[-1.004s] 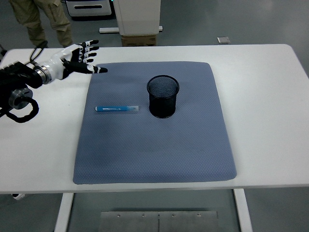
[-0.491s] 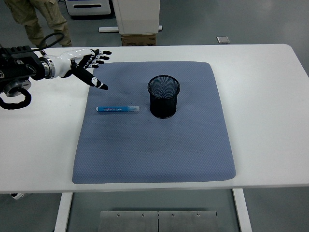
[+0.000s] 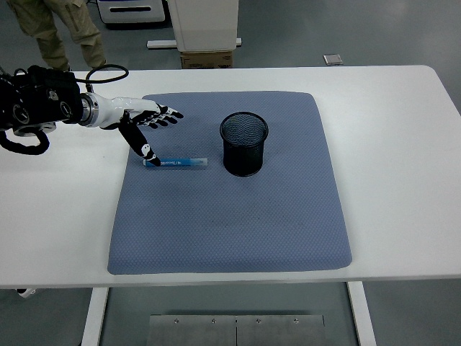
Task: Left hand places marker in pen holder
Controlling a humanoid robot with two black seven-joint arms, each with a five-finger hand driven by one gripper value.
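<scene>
Nothing of the task is finished yet: the marker (image 3: pixel 176 163) lies flat on the grey-blue mat (image 3: pixel 230 216), pointing left to right, just to the left of the pen holder (image 3: pixel 244 143) and apart from it. The black mesh holder stands upright on the mat, and nothing can be seen inside it (the mesh is dark, so a small thing could hide). The left hand (image 3: pixel 144 122) is above the marker's left end with its fingers spread and holding nothing; its thumb reaches down to the marker's left tip, though whether it touches cannot be told. The grasp, the lift, the carry to the right and the drop into the holder all remain, by my judgement. The white table (image 3: pixel 403 144) carries the mat. At the top left corner a person's legs (image 3: pixel 61 29) show.
</scene>
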